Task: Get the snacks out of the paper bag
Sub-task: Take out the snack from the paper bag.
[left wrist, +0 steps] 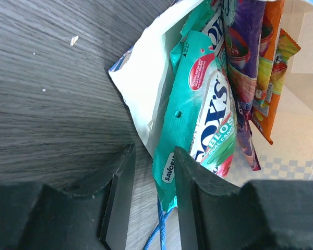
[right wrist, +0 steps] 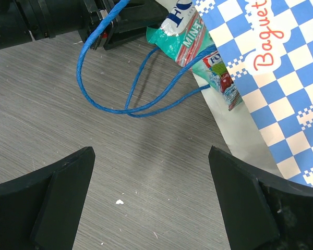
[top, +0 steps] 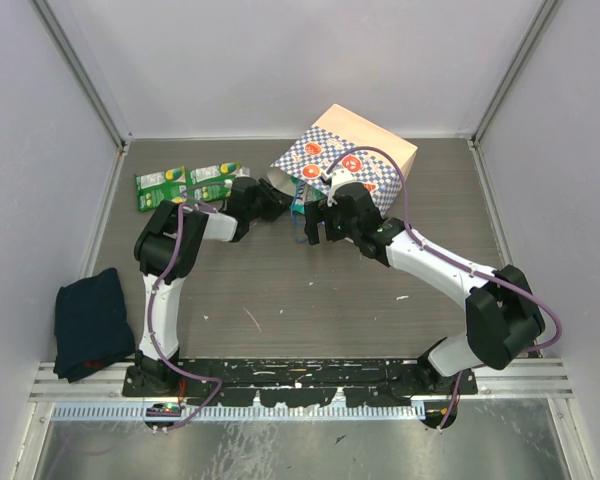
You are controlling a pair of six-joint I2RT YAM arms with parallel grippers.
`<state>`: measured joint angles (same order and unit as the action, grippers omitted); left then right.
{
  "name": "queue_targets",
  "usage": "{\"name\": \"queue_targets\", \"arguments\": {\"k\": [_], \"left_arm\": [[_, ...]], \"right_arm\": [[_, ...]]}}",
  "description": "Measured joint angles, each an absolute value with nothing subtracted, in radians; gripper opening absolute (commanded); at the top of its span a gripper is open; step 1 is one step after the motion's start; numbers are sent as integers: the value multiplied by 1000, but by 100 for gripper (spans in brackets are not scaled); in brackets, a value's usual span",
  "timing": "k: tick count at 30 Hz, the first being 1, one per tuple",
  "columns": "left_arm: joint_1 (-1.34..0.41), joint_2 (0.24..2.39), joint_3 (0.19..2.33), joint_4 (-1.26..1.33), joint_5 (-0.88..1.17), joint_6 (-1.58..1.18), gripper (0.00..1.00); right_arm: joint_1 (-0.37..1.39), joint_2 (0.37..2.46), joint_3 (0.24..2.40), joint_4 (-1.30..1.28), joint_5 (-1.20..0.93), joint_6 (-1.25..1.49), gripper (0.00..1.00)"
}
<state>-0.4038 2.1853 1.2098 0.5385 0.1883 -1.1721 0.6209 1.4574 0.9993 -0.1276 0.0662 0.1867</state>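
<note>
1. Two snacks lie out on the table [top: 310, 300] at the far left, side by side: a green packet [top: 160, 187] and a second green packet [top: 212, 180].
2. The checkered paper bag [top: 365, 150] lies on its side at the far centre. Its mouth faces the left arm and its blue cord handle [right wrist: 130, 99] trails on the wood.
3. Inside the mouth is a teal mint packet [left wrist: 198, 120] poking past the rim, with a purple packet [left wrist: 245, 62] and an orange-yellow packet [left wrist: 268, 67] stacked behind it.
4. The left gripper [left wrist: 155, 151] is at the mouth with its fingers partly apart. The teal packet's end sits in the gap, against one finger and clear of the other, so it is not pinched.
5. The right gripper [right wrist: 151, 192] hovers over bare table beside the bag, fingers spread wide and holding nothing.
6. A dark blue cloth [top: 92, 320] lies at the near left, well apart.
</note>
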Motion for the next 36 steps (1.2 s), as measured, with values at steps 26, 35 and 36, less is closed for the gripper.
{"name": "queue_targets", "arguments": {"k": [26, 35, 36], "left_arm": [[-410, 2136, 1176, 581, 198, -1202, 35], [-411, 2059, 1135, 473, 156, -1129, 33], [-411, 2046, 1131, 465, 152, -1121, 33]], "right_arm": [[621, 1457, 997, -127, 62, 187, 97], [621, 1457, 989, -126, 62, 187, 97], [621, 1457, 989, -126, 62, 187, 97]]}}
